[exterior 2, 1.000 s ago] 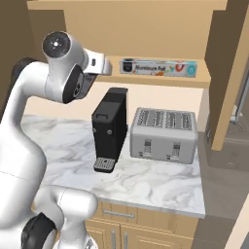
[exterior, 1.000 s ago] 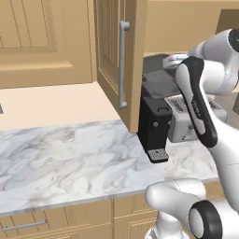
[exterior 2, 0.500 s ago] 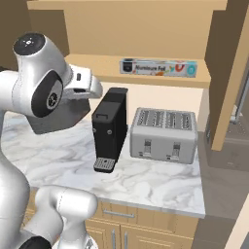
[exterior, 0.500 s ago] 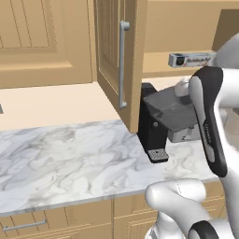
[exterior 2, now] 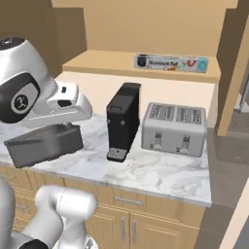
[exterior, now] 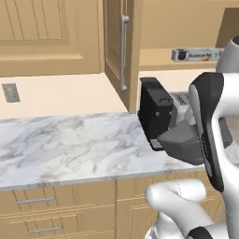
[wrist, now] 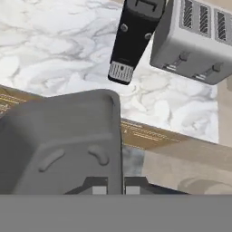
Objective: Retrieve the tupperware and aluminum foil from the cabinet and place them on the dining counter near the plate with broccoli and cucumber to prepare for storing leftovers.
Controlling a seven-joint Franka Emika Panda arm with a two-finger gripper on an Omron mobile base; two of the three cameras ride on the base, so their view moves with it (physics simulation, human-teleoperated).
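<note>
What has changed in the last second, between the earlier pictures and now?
The arm has swung down and away from the cabinet shelf. The gripper, shut on the grey tupperware, now carries it low, over the front edge of the marble counter. The aluminum foil box stays on the shelf; the coffee machine and toaster have not moved.

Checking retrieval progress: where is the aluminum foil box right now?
The aluminum foil box lies on the open cabinet shelf, above the toaster and coffee machine; in the left base view it sits upper right, beyond the open cabinet door.
</note>
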